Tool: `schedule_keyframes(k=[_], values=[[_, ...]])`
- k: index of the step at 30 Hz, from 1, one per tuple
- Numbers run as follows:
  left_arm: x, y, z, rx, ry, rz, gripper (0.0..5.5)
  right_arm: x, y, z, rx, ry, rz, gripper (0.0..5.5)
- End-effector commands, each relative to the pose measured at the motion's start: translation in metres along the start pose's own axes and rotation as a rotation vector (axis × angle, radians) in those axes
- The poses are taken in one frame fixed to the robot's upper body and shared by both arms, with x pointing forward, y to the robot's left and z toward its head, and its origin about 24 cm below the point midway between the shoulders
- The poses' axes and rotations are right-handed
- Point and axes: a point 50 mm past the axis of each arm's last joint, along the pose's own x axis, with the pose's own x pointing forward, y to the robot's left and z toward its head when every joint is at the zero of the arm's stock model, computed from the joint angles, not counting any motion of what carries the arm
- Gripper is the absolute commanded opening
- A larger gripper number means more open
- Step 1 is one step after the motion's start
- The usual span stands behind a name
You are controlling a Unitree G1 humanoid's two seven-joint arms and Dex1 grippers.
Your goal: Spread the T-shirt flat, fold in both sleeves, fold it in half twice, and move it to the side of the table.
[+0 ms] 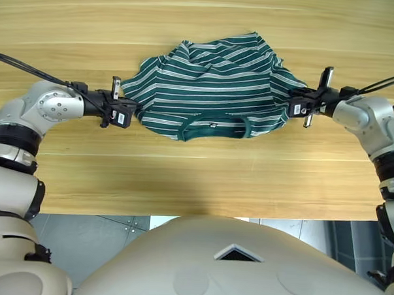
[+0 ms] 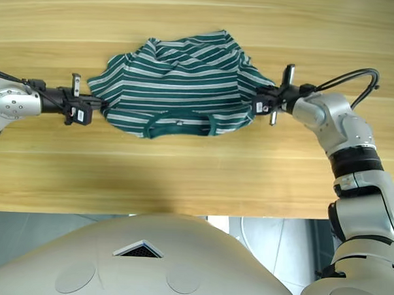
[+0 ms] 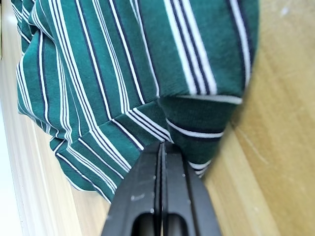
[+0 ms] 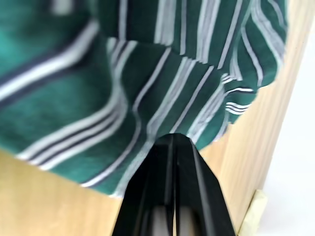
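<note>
Green striped cotton, the T-shirt [image 1: 213, 83] lies bunched in the middle of the surface [image 1: 182, 179], collar [image 1: 214, 128] toward me. My left tool [image 1: 134, 109] is closed empty at one side edge and my right tool [image 1: 287, 107] at the opposite edge. I judge a grip there would let me pull outward and spread it flat.

A light wooden tabletop [image 1: 195, 180] lies under the left tool [image 1: 134, 108] and the right tool [image 1: 288, 103]. Its grain and long plank seams run across from one tool's side to the other. Bare wood stretches beyond both tools on the far side, and on the near side up to a straight front edge. Below that edge, well nearer than the tools, is a floor [image 1: 82, 237] of grey tiles with thin joints. A paler patch [image 2: 265, 238] shows among them.
</note>
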Motion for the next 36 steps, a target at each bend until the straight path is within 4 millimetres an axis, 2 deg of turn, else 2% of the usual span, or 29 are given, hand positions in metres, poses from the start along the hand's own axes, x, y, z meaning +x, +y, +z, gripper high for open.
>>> schedule_keyframes(k=[1,8,12,13,18,21,23,26,31,36], values=[[-0.001,-0.023,-0.004,-0.033,0.037,-0.116,0.01,-0.011,-0.036,0.006,0.023,-0.056,-0.200,0.00],[-0.014,-0.007,0.000,-0.041,-0.011,0.025,0.01,-0.036,-0.022,0.028,0.100,-0.245,-0.116,0.00],[-0.031,0.007,0.009,-0.091,-0.108,0.141,0.01,-0.047,-0.001,0.047,0.152,-0.384,-0.010,0.00],[-0.036,0.010,0.011,-0.103,-0.129,0.161,0.00,-0.049,0.002,0.050,0.161,-0.406,0.005,0.20],[-0.060,0.032,0.030,-0.120,-0.285,0.302,0.83,-0.062,0.014,0.062,0.186,-0.495,0.080,1.06],[-0.054,0.016,0.046,-0.124,-0.352,0.203,1.32,-0.066,0.024,0.064,0.180,-0.500,0.151,1.59],[-0.040,-0.003,0.056,-0.122,-0.358,0.080,1.69,-0.068,0.030,0.062,0.169,-0.479,0.198,1.99],[-0.019,-0.026,0.059,-0.125,-0.311,-0.049,2.12,-0.069,0.043,0.056,0.127,-0.416,0.282,2.49],[0.004,-0.047,0.052,-0.105,-0.203,-0.131,2.78,-0.063,0.048,0.047,0.085,-0.329,0.302,2.61],[0.010,-0.050,0.048,-0.070,-0.155,-0.143,3.48,-0.052,0.050,0.029,0.063,-0.183,0.287,2.61]])
